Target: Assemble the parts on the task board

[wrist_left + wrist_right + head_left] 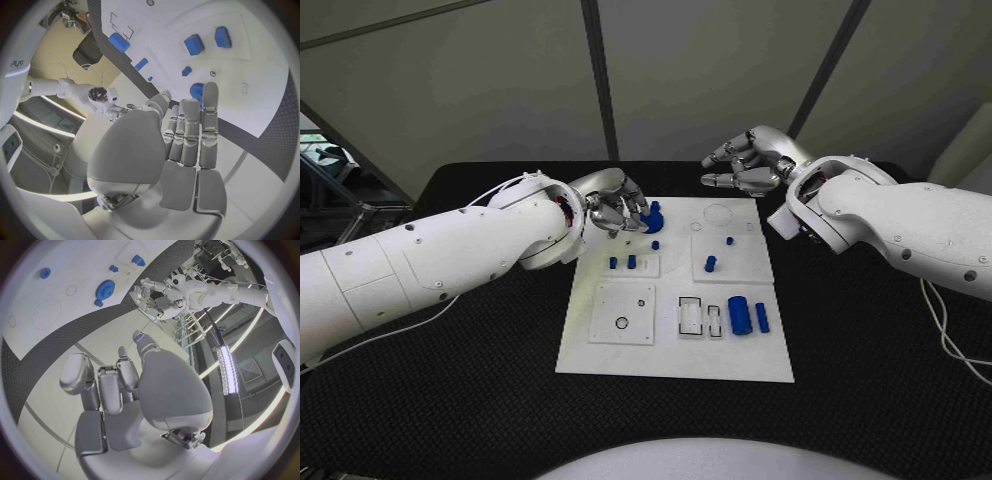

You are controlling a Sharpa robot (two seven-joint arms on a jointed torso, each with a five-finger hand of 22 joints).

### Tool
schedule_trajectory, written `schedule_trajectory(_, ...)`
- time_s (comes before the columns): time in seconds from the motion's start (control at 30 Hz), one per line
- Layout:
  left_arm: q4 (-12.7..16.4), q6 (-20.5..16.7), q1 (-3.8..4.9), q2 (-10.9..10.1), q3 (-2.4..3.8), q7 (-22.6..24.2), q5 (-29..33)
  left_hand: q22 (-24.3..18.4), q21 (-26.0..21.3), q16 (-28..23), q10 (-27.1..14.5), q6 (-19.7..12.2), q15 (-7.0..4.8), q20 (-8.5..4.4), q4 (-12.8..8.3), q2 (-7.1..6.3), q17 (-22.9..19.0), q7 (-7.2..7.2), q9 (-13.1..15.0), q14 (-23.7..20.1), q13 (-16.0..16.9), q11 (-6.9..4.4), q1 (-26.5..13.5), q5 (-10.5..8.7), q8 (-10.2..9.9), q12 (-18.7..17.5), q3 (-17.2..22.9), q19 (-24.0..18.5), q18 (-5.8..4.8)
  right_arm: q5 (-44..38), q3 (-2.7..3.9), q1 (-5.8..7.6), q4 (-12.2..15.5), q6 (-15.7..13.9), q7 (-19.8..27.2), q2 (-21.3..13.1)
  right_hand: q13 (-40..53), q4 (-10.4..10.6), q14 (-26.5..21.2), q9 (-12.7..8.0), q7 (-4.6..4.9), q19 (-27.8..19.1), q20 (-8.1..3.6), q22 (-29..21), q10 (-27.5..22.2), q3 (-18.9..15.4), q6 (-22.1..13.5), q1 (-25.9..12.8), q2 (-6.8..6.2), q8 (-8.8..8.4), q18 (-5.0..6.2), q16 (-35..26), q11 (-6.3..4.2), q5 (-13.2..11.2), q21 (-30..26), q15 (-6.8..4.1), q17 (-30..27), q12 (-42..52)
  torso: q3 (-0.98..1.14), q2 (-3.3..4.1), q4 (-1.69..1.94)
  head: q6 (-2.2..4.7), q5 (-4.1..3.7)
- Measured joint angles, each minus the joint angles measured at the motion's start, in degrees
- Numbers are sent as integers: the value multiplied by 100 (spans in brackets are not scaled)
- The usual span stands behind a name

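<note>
While the left hand (609,212) sits at the far left corner of the white task board (678,360), its fingers hover above a blue gear (652,220) standing there; they do not grip it. From the left wrist, the fingertips (209,92) are still short of that gear (196,91). Right hand (750,162) hovers past the board's far edge, over black table (473,400), fingers curled in, nothing held. Small blue pegs (630,262) stand upright mid-board, left of another peg (710,264). Near the right edge, a fat blue cylinder (737,314) lies beside a slimmer one (762,317), both right of rectangular slots (691,315).
</note>
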Motion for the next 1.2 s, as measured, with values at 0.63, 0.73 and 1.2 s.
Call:
schedule_trajectory(0.63,-517,164,-6,561,-188,183,-1875,2269,2868,1504,250,367,-176,-174,79,-179,1057,-164,-482,1036,-721,-117,-179,1,-304,-683,79,1227,-227,-18,-1,0,2,1,8,33,1,0,0,0,0,0,0,1,0,0,0,0,0,0,0,0,0,0,0,0,4,0,-6,5,2,2,-49)
schedule_trajectory(0.73,-580,196,-6,618,-190,143,-2007,2306,2887,1507,278,387,-191,-184,95,-179,1045,-184,-490,1051,-745,-145,-179,1,-304,-712,95,1277,-231,-19,-1,0,3,1,8,34,1,0,0,0,0,0,0,1,0,0,0,0,0,0,0,0,0,0,0,0,4,0,-4,4,2,-3,-52)
schedule_trajectory(1.2,-793,393,-14,870,-192,23,-2332,2379,2987,1507,327,449,-191,-206,78,-179,1020,-205,-512,1051,-784,-145,-179,2,-326,-761,112,1297,-191,-24,-1,0,15,0,8,39,1,0,0,0,0,0,0,1,0,0,0,0,0,0,0,0,0,0,0,0,3,0,0,-4,2,-23,-62)
